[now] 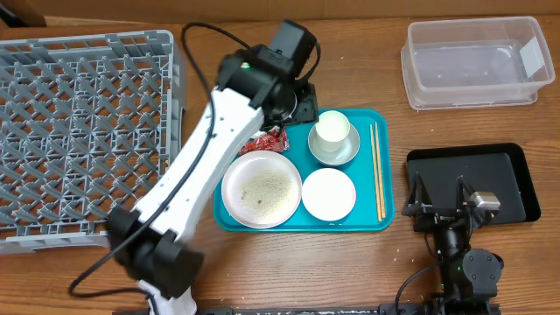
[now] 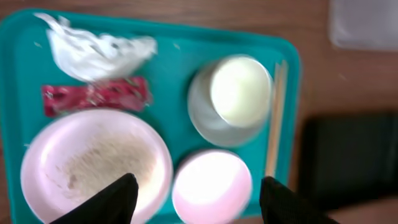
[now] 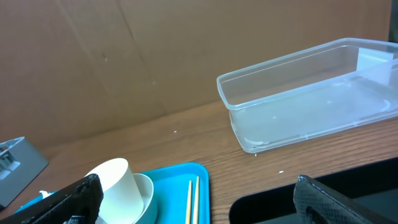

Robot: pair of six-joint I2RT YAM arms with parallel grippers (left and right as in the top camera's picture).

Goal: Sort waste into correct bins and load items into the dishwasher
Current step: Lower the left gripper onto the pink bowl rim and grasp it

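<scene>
Standing next to the rig. The worktop [image 1: 262,262] is brown wood grain, and a plain brown board [image 3: 93,62], looks like cardboard, stands up along its far edge.

The grey dish rack [image 1: 79,131] takes up the whole left end, lattice facing up. In the middle sits a teal tray [image 1: 363,122] with nearly everything on it. The big white plate [image 1: 234,175] is at front left with rice grains [image 1: 265,188] scattered over it. A pale bowl [image 1: 328,193] is just to its right. A second bowl [image 1: 337,156] sits behind that one with the small white cup [image 1: 332,128] standing in it. The chopsticks [image 1: 376,171] lie along the tray's right side. The red wrapper [image 1: 267,142] lies just behind the plate, and the crumpled napkin [image 2: 93,46] is behind that, in the tray's back left corner.

The clear tub [image 1: 472,61], white label on its right end, sits at the far right of the worktop. The black tray [image 1: 503,179] is nearer, just right of the teal one and apart from it.

The white left arm [image 1: 201,149] reaches diagonally from the front edge, and the left claw [image 2: 198,179] hangs above the teal tray, fingers partly open with nothing between them. The right claw [image 3: 198,186] is held well above the left part of the black tray, wide open and holding nothing.
</scene>
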